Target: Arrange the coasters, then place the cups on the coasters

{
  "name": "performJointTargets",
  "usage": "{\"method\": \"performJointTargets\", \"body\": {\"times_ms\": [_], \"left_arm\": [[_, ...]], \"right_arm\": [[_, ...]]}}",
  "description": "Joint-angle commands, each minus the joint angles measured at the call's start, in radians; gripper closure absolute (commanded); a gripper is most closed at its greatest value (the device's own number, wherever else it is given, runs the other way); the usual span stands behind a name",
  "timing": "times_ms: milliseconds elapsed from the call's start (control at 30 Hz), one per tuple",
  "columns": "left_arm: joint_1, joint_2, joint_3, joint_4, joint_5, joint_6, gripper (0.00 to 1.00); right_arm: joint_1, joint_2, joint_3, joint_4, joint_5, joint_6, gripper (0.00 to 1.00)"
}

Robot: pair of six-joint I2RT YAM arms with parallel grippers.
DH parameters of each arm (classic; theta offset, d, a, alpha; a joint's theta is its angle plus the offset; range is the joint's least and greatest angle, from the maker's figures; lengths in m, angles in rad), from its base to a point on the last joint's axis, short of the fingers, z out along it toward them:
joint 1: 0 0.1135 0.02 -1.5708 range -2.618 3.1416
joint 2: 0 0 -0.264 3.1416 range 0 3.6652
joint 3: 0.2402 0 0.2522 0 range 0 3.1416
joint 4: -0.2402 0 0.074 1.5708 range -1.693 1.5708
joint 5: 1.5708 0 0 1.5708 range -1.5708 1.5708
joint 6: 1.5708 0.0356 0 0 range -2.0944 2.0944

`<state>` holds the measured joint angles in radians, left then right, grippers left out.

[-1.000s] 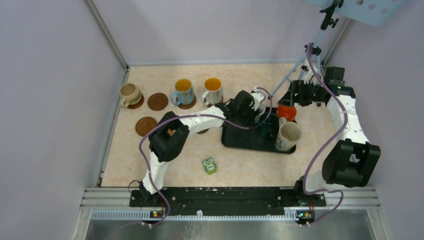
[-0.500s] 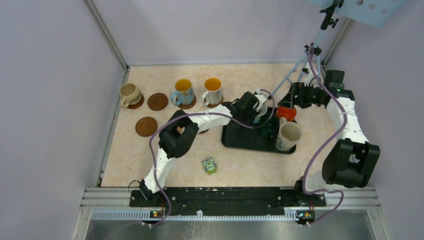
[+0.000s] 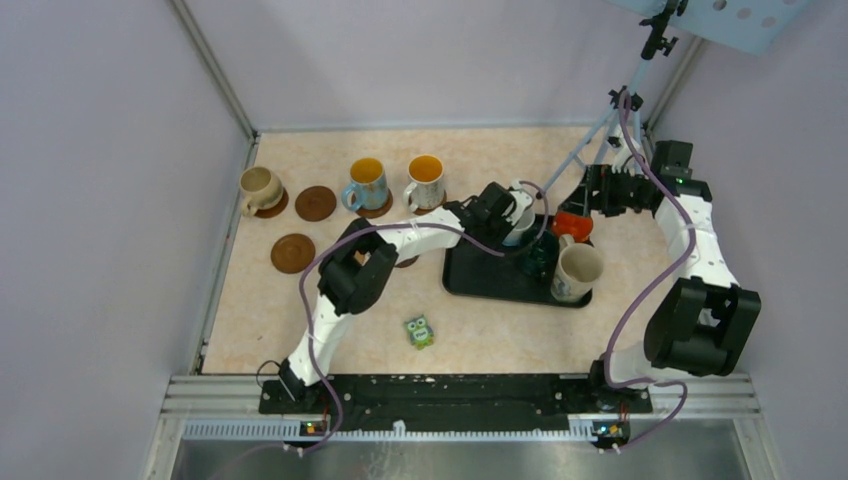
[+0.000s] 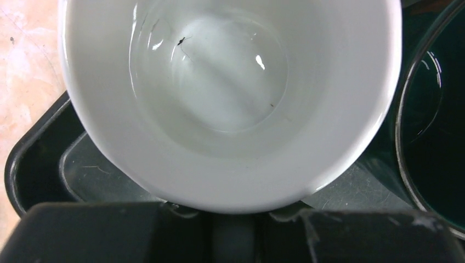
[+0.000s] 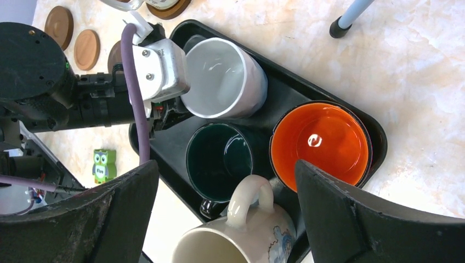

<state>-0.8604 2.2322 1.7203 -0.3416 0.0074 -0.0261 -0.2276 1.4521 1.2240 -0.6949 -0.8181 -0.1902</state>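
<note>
- at the tray's (image 5: 378,143) upper left corner in the right wrist view, the left gripper (image 4: 233,236) is clamped on the near edge of the white mug (image 5: 225,79). whether it has the wall or a handle i cannot tell, as the fingers cover that spot.
- the right gripper (image 5: 227,167) hangs over the same tray with its jaws wide apart and holds nothing.
- risk: the white mug stands just beside the green mug (image 5: 219,159), perhaps touching it. a lift that drifts toward frame right in the left wrist view could scrape or tip the green mug.
- risk: a pinch at one edge leaves the mug's weight off to one side, so it may swing or slip out on the way up.
- risk: both grippers crowd one small tray. if the right one drops toward the orange cup (image 5: 321,142) or the cream mug (image 5: 230,241) during the lift, the arms could meet.
- risk: two bare coasters (image 3: 316,203) lie at centre left of the top view, next to the placed mugs (image 3: 366,185). a low carry that way could clip those mugs.
- risk: another coaster shows only partly from under the left arm (image 3: 400,240), so setting down there would be half blind.
- writing: the owl (image 5: 104,164) carries a small white word on its front, too small to read.
- the cream mug has a blue drawing on its side, with no legible text.
- no brand shows on any mug, coaster or the tray.
</note>
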Motion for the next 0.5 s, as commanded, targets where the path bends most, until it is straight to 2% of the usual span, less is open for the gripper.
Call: {"method": "performJointTargets", "body": {"times_ms": [0, 233, 467], "left_arm": [[0.023, -0.131, -0.012, 0.038, -0.012, 0.013, 1.00], [0.036, -0.314, -0.135, 0.112, 0.047, 0.046, 1.00], [0.070, -0.571, -0.275, 0.097, 0.198, 0.099, 1.00]], "right_arm": [[-0.014, -0.047, -0.002, 0.027, -0.031, -0.019, 0.08], [-0.015, -0.049, -0.004, 0.037, -0.033, -0.011, 0.08], [-0.014, -0.043, -0.007, 0.040, -0.030, -0.011, 0.08]]}}
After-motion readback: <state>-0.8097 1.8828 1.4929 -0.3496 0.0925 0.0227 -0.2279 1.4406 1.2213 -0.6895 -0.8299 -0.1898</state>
